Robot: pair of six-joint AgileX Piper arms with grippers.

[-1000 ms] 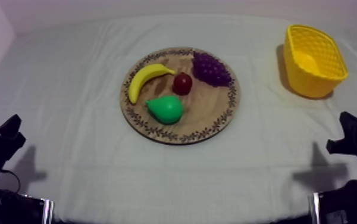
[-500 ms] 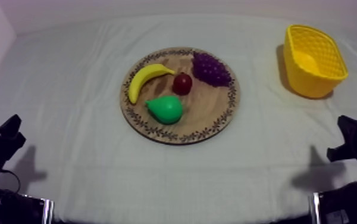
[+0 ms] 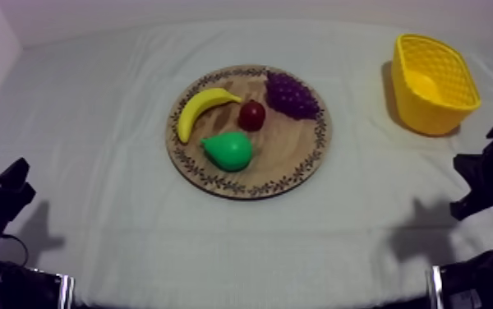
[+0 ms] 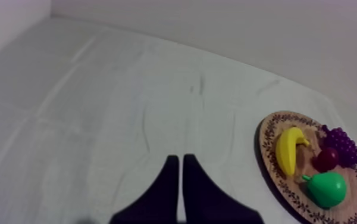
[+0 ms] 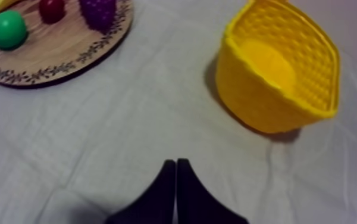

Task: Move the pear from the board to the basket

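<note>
My left gripper is closed on nothing, fingers pressed into a narrow wedge over bare cloth; my right gripper is likewise closed and empty, facing the yellow basket. The pear lies at about 7 o'clock on the wooden board, apart from both grippers. It looks like a light, rigid, smooth plastic toy and is likely to slip, so I would grip it across its broad belly. Counted: one pear, one banana at 10 o'clock, one bunch of grapes at 1 o'clock, one small red fruit near the centre, one board, and one basket toward 3 o'clock of the board.
</note>
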